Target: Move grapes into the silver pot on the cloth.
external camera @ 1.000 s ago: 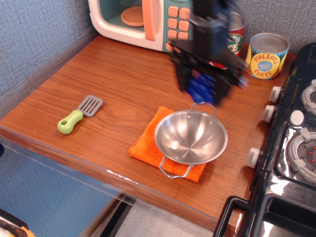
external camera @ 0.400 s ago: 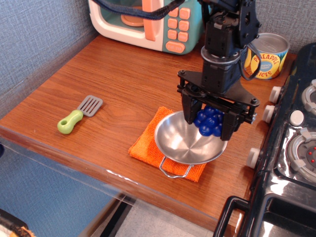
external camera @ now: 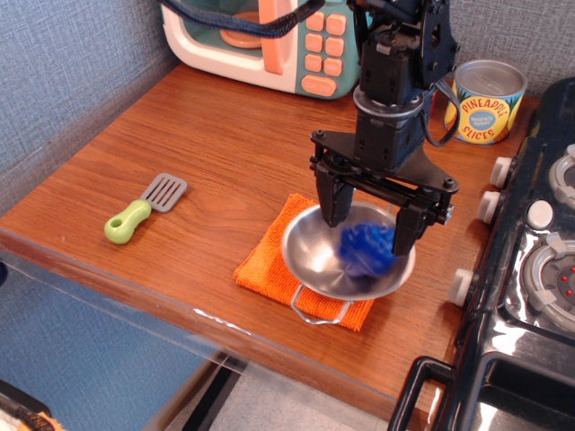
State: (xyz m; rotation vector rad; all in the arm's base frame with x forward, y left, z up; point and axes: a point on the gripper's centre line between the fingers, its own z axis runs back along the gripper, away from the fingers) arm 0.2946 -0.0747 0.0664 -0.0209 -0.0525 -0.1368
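Observation:
The dark-blue grapes point(external camera: 367, 250) show as a motion-blurred cluster inside the silver pot point(external camera: 310, 255), toward its right side. The pot stands on the orange cloth point(external camera: 266, 260) near the front of the wooden counter. My gripper point(external camera: 368, 223) hangs just above the pot with its two black fingers point(external camera: 330, 199) spread wide apart, one on each side of the grapes and not touching them. The gripper is open and holds nothing.
A green-handled grey spatula point(external camera: 142, 209) lies at the left. A toy microwave point(external camera: 269, 40) stands at the back, a pineapple-slices can point(external camera: 485, 101) at the back right. A black toy stove point(external camera: 539, 251) borders the right edge.
My gripper came down over the pot with the grapes, then opened its fingers. The grapes left the fingers and dropped into the pot.

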